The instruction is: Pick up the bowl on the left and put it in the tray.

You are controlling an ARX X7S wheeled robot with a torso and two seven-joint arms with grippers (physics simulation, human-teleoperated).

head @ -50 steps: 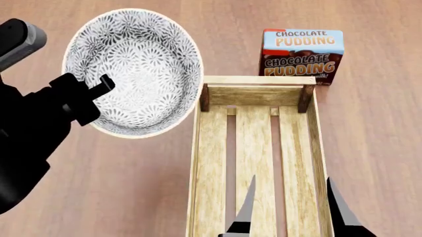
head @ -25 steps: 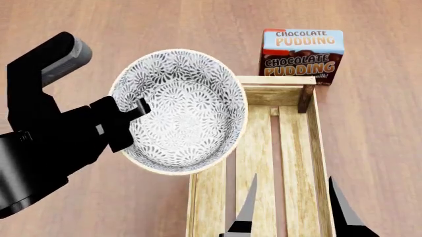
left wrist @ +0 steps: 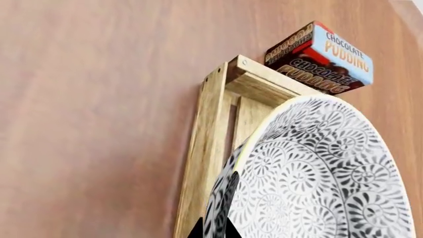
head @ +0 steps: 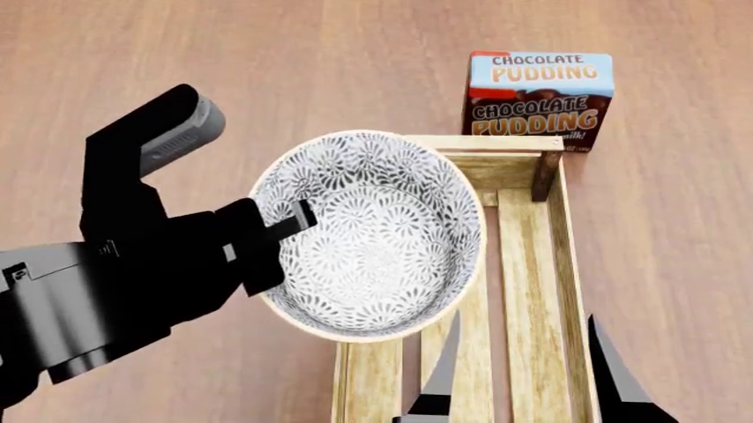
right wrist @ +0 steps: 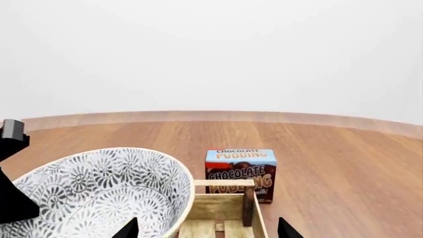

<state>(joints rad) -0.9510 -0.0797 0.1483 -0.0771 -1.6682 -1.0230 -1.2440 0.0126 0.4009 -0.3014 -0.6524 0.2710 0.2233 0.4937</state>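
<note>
The bowl [head: 370,233], white with a dense grey-black floral pattern, hangs in the air over the far left part of the tray [head: 570,264] and hides the tray's left wall. My left gripper [head: 282,225] is shut on the bowl's left rim, one finger inside and one outside. The left wrist view shows the rim pinched in the left gripper [left wrist: 213,232], with the bowl [left wrist: 317,178] tilted above the tray [left wrist: 205,148]. My right gripper [head: 524,379] stands open and holds nothing over the tray's near end. In the right wrist view, the right gripper [right wrist: 208,230] faces the bowl [right wrist: 99,193] and the tray [right wrist: 221,203].
A blue-brown chocolate pudding box [head: 539,99] stands upright on the wooden table just beyond the tray's far end, also seen as the pudding box [left wrist: 324,59] and the pudding box [right wrist: 241,171]. The table's far edge [right wrist: 218,116] runs well behind it.
My left gripper has carried the bowl rightward and nearer, from over the table left of the tray to above the tray's far left corner. The right gripper has not moved.
</note>
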